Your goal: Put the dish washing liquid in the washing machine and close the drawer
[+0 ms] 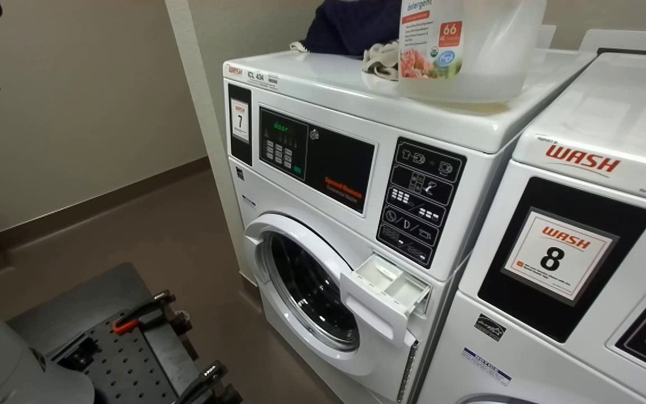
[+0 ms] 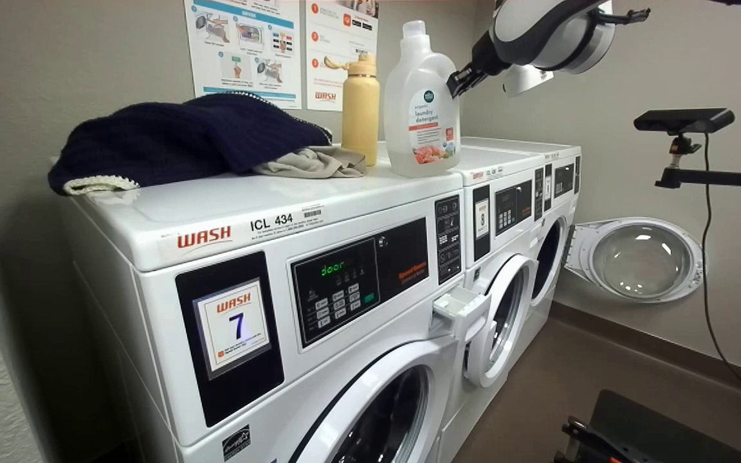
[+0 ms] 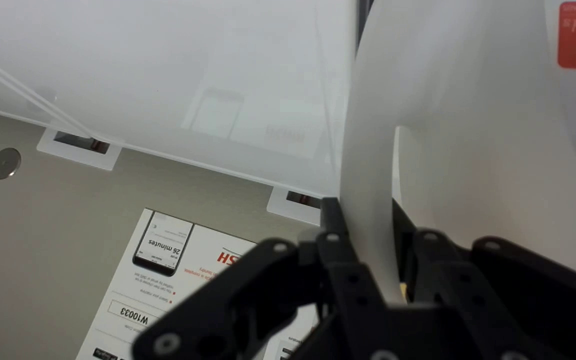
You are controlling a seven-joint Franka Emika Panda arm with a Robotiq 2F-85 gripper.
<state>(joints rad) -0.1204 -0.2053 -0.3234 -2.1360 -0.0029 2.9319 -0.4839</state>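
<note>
1. So, leftmost in an exterior view, a dark blue cloth (image 2: 197, 138) lies on washer 7 (image 2: 357, 209), and a yellow flask (image 2: 361, 109) stands further right.
2. Next comes the detergent bottle (image 2: 422, 109), upright on that same top, towards its right-hand end, base on the surface and long axis vertical. Its label reads laundry detergent, not dish washing liquid.
3. Just right of it is the gripper (image 3: 366, 215). In the wrist view its fingers (image 3: 332, 215) flank the bottle's handle (image 3: 368, 165), set about as far apart as the handle is thick; I judge that they pinch it, though the force cannot be seen.
4. Slightly further right and well below, the drawer (image 2: 480, 318) juts from the washer's front, pulled out. It lies lower than the bottle and forward of it, but the coming move is probably to open the gripper and let go of the bottle, leaving it standing on the washer top.
5. Rightmost, the arm (image 2: 550, 32) reaches in from above.
</note>
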